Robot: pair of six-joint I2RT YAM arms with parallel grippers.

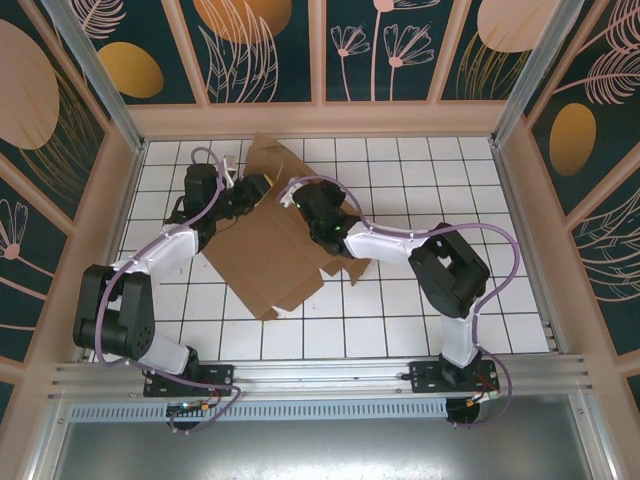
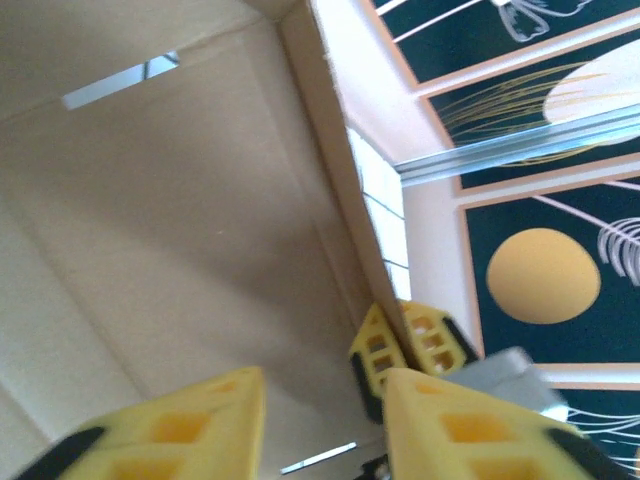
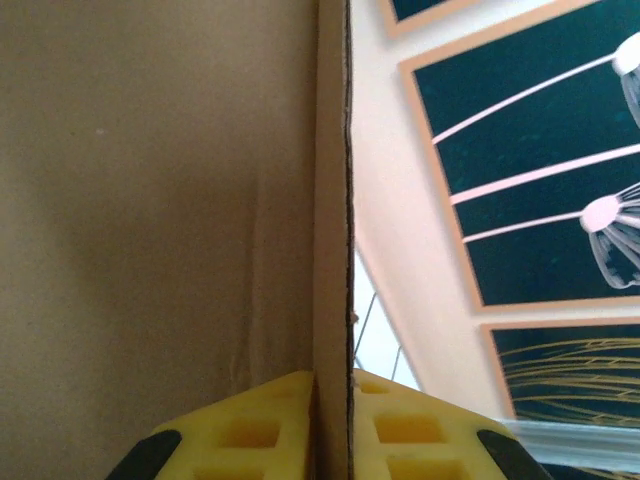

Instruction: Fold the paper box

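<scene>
Progress: early | paper box (image 1: 265, 255) mostly flat, far flap (image 1: 268, 160) raised | right gripper (image 3: 333, 405) pinches flap edge | left gripper (image 2: 320, 395) fingers apart | other walls unfolded

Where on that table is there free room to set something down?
The table is bare right of the right arm, out to the far right corner, and along the near edge in front of the box. It's crowded centre-left, where the left gripper and right gripper meet the box's raised flap.

Paper box (image 1: 265, 255) on table (image 1: 430, 180); right end effector (image 3: 333, 400) on its far flap.
</scene>
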